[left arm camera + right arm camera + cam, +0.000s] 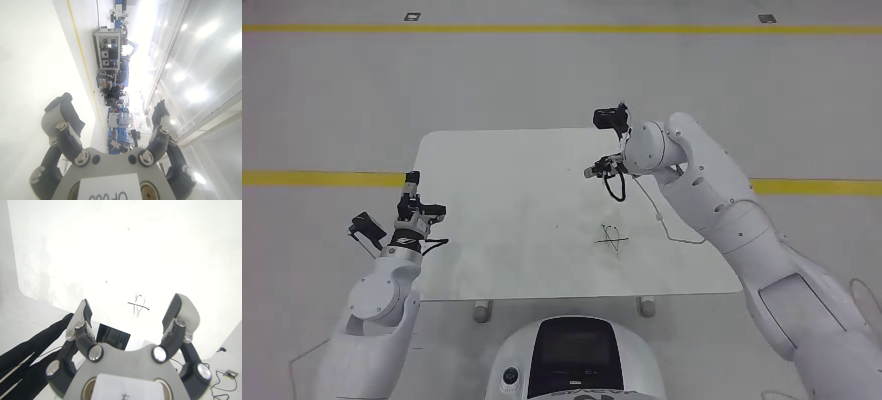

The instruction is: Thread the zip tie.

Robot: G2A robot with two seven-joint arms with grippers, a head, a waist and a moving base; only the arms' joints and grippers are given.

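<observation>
Thin black zip ties (613, 238) lie crossed in a small loose pile on the white table (502, 200), right of its middle and towards the near edge. My right gripper (593, 171) hangs above the table farther back than the pile, open and empty. In the right wrist view the zip ties (139, 306) show on the table beyond the spread fingers of the right gripper (131, 301), well apart from them. My left gripper (418, 196) is at the table's left edge, far from the ties. It is open and empty in the left wrist view (113, 98).
A black cable loop (616, 189) and a thin white cable (662, 215) hang from the right arm over the table. The table's near edge lies fairly close to the pile. Bare white tabletop (28, 56) lies beside the left gripper.
</observation>
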